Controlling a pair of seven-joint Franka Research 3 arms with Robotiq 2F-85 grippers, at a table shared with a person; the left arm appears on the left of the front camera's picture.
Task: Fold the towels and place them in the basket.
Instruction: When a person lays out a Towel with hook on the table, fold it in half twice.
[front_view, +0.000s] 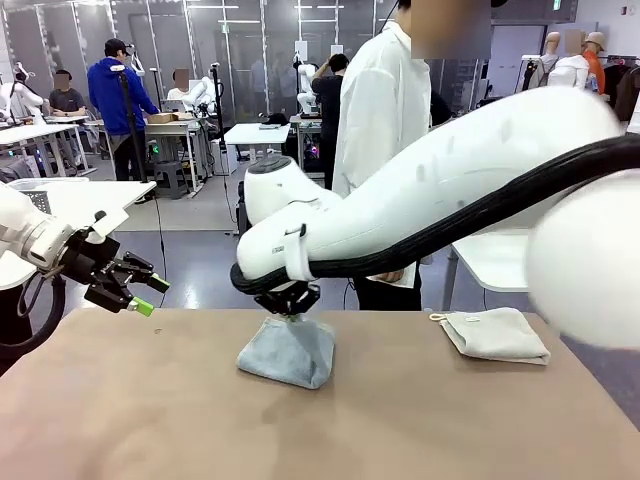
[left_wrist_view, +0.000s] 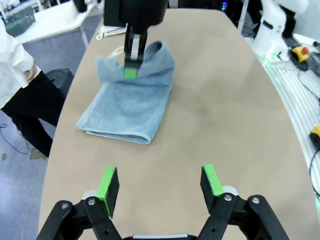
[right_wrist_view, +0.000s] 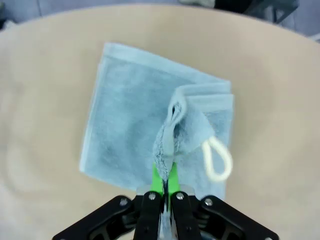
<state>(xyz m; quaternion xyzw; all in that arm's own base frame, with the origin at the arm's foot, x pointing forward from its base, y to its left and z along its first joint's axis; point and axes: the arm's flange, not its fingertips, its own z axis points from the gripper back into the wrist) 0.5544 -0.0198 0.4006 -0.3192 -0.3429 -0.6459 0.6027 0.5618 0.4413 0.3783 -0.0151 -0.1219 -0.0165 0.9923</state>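
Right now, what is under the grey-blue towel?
Under the grey-blue towel only the table shows. The right hand pinches up one edge; anything beneath the flat folded part is covered.

Table mostly open around the grey-blue towel (front_view: 287, 352).
Right arm (front_view: 430, 190) blocks above it; cream-white towel (front_view: 495, 333) lies well apart, rightward.

Blue towel (right_wrist_view: 130, 120) and cream towel (front_view: 497, 334): nubby terry cloth. Table (left_wrist_view: 225, 100): smooth, matt tan, perhaps laminate. Arm (front_view: 420, 190): glossy white plastic.
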